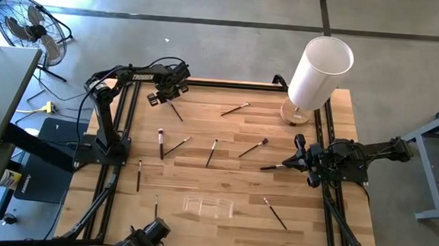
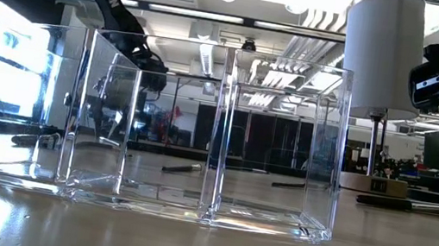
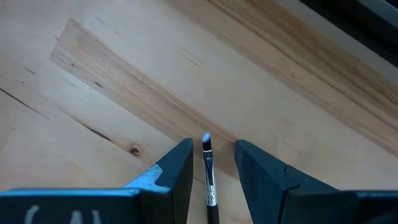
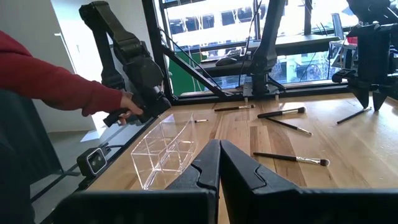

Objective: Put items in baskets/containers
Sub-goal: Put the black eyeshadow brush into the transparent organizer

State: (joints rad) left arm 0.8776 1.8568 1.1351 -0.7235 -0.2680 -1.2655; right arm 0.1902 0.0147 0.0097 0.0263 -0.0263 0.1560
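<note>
Fingers of the left gripper (image 3: 210,180) stand parted on either side of a thin dark brush (image 3: 209,177); the gap on each side shows bare wood, so nothing is clamped yet. In the high view this left gripper (image 1: 166,91) sits at the upper left of the frame, with that brush (image 1: 176,110) running down and right from it on the table (image 1: 223,186).

The right gripper (image 4: 219,163) has its fingers pressed together, apparently with nothing between them. From above, the right gripper (image 1: 297,160) lies at the right of the frame, and a dark brush (image 1: 272,167) lies just left of its tips; contact cannot be judged.

Other brushes are scattered across the middle of the table, mostly well apart from each other. The clear holder (image 1: 208,207) stands at lower centre, and in the low view its compartments (image 2: 158,123) look empty. At the left of the right wrist view, a person's hand (image 4: 129,104) in a red sleeve grips the end of a black robot arm near the holder.

Judging by their thinness, these brushes should be light, stiff and prone to rolling. Mid-handle is the best place to pinch, away from the soft bristles.
</note>
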